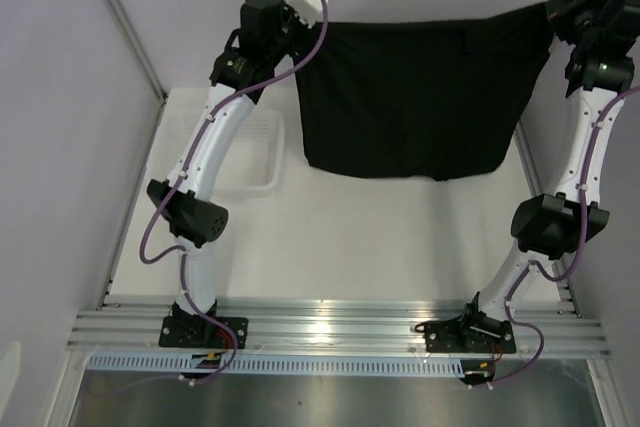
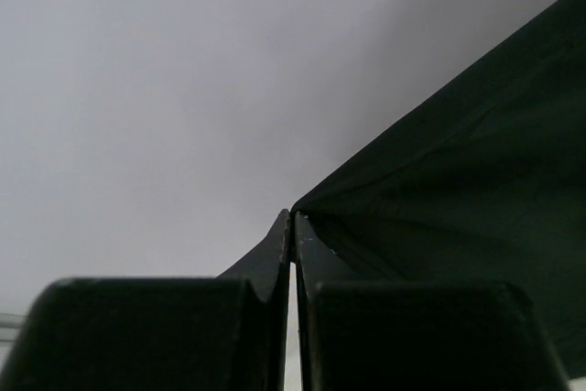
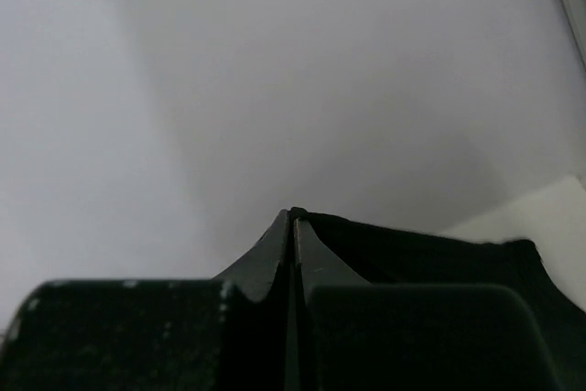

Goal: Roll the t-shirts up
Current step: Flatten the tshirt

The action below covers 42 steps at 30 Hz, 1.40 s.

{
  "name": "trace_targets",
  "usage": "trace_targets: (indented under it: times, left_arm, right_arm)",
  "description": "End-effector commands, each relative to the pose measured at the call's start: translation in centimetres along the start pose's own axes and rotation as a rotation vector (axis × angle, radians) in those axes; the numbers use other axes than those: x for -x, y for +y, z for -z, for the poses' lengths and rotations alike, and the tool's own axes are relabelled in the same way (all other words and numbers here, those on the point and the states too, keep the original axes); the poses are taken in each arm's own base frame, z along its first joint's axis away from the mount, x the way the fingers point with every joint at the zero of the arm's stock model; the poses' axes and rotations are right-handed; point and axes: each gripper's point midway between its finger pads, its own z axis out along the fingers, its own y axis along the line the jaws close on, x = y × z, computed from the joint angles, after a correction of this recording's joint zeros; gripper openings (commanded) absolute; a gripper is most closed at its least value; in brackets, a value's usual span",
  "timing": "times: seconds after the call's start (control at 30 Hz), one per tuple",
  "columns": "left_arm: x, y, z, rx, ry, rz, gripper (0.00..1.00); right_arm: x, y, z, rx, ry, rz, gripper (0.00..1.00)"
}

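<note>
The black t-shirt [image 1: 415,97] hangs spread out like a sheet above the far part of the table, stretched between my two raised grippers. Its lower hem droops close to the tabletop. My left gripper [image 1: 302,35] is shut on the shirt's upper left corner. In the left wrist view the fingertips [image 2: 293,219] are pressed together, and the dark cloth [image 2: 458,190] runs off to the right. My right gripper [image 1: 550,11] is shut on the upper right corner. In the right wrist view a bit of cloth [image 3: 430,249] is pinched at the gripper [image 3: 295,215].
A white mesh basket [image 1: 262,152] sits on the table at the left, partly behind the left arm. Pale walls and frame posts [image 1: 120,17] close in the left, right and far sides. The white tabletop [image 1: 380,237] lies below the shirt.
</note>
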Motion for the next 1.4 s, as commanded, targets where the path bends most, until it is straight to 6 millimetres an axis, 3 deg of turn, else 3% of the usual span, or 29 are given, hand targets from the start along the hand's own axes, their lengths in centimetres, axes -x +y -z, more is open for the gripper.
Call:
trace_targets:
  times: [0.0, 0.1, 0.2, 0.23, 0.3, 0.37, 0.43, 0.47, 0.53, 0.57, 0.6, 0.67, 0.73, 0.77, 0.8, 0.9, 0.93, 1.03, 1.13, 1.37]
  left_arm:
    - [7.4, 8.4, 3.2, 0.246, -0.247, 0.020, 0.01]
    - [9.0, 10.6, 4.3, 0.308, -0.306, 0.003, 0.01]
    - [9.3, 10.5, 4.5, 0.289, -0.315, -0.039, 0.01]
    - [8.9, 9.8, 4.2, 0.259, -0.301, -0.043, 0.00]
    - [6.7, 7.5, 3.1, 0.173, -0.239, -0.052, 0.01]
    - [5.4, 6.7, 2.9, 0.144, -0.196, -0.049, 0.01]
    - [2.8, 5.5, 2.5, 0.113, -0.119, -0.045, 0.00]
    - [2.1, 5.3, 2.7, 0.104, -0.092, -0.042, 0.01]
    - [0.2, 4.8, 3.3, 0.081, -0.040, -0.032, 0.01]
    - [-0.5, 4.5, 3.6, 0.066, -0.017, -0.028, 0.01]
    - [-1.0, 4.4, 4.0, 0.058, -0.001, -0.026, 0.01]
    - [-0.6, 5.1, 5.1, 0.070, -0.009, -0.036, 0.01]
    - [-0.3, 6.0, 5.4, 0.085, -0.015, -0.055, 0.01]
    - [2.2, 7.6, 6.6, 0.126, -0.071, -0.055, 0.00]
    - [2.9, 8.0, 6.9, 0.140, -0.089, -0.052, 0.01]
    - [6.8, 10.2, 9.3, 0.203, -0.193, -0.034, 0.01]
    - [7.2, 10.4, 9.6, 0.208, -0.205, -0.029, 0.01]
    - [8.2, 11.0, 10.8, 0.226, -0.231, -0.026, 0.01]
    - [8.9, 11.5, 11.5, 0.242, -0.248, -0.035, 0.01]
    - [10.2, 11.4, 13.4, 0.227, -0.272, -0.023, 0.01]
  right_arm:
    - [5.5, 6.2, 1.7, 0.177, -0.141, 0.048, 0.00]
    - [7.1, 7.1, 2.5, 0.206, -0.193, 0.066, 0.00]
    - [7.0, 6.7, 3.3, 0.191, -0.197, 0.115, 0.00]
    - [5.7, 4.9, 2.8, 0.150, -0.159, 0.116, 0.00]
    - [5.0, 4.2, 4.2, 0.119, -0.140, 0.140, 0.00]
    - [3.0, 1.9, 5.1, 0.074, -0.099, 0.145, 0.00]
    - [1.7, 0.2, 5.9, 0.041, -0.071, 0.149, 0.00]
    - [0.2, -1.3, 6.8, 0.002, -0.030, 0.158, 0.00]
    - [-1.2, -3.4, 8.1, -0.060, 0.006, 0.150, 0.00]
    - [-3.3, -5.4, 8.4, -0.101, 0.052, 0.138, 0.00]
    - [-3.2, -5.0, 9.9, -0.100, 0.040, 0.158, 0.00]
    - [-3.7, -6.1, 10.8, -0.119, 0.036, 0.165, 0.00]
    - [-2.6, -5.5, 11.4, -0.115, 0.019, 0.168, 0.00]
    - [-1.7, -5.0, 11.4, -0.109, 0.010, 0.169, 0.00]
    - [0.8, -2.5, 11.9, -0.067, -0.043, 0.191, 0.00]
    - [3.1, 0.3, 11.8, -0.006, -0.073, 0.183, 0.00]
    - [4.8, 2.3, 12.4, 0.033, -0.116, 0.189, 0.00]
    - [7.2, 5.2, 13.8, 0.087, -0.187, 0.213, 0.00]
    - [8.6, 6.8, 14.9, 0.113, -0.233, 0.235, 0.00]
    - [8.8, 7.2, 16.2, 0.099, -0.243, 0.256, 0.00]
